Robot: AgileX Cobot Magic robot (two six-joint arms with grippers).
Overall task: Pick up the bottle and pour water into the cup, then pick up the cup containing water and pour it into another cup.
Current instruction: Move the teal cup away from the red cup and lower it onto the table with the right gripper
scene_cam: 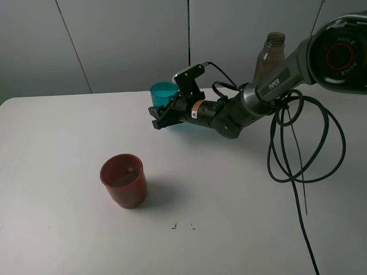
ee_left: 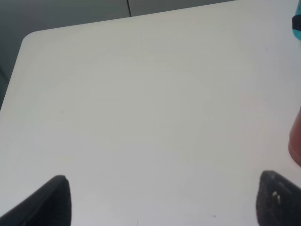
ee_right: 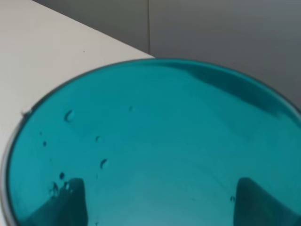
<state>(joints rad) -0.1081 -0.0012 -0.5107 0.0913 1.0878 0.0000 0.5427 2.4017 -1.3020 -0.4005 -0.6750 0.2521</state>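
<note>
Filling the right wrist view, the teal-blue tumbler (ee_right: pixel 155 146) hid all but two finger shadows behind its wall. From above, the right tool (scene_cam: pixel 162 117) was clamped on it at the white surface's (scene_cam: pixel 69 229) rear, covering its lower half. The arm masked the bottle's (scene_cam: pixel 268 57) base. The red-brown cup (scene_cam: pixel 124 180) stood apart. The left tool's (ee_left: pixel 160 200) fingers stood spread, holding nothing.

The wide white tabletop (scene_cam: pixel 69 229) lies bare left of and in front of the squat red-brown plastic cup (scene_cam: pixel 124 180). Behind that cup, the right arm (scene_cam: pixel 241 109), the translucent teal-blue tumbler (scene_cam: pixel 163 93) and the tall smoky grey-brown bottle (scene_cam: pixel 269 57) block the way. Looped black cables (scene_cam: pixel 304 143) obstruct the table's right side.
</note>
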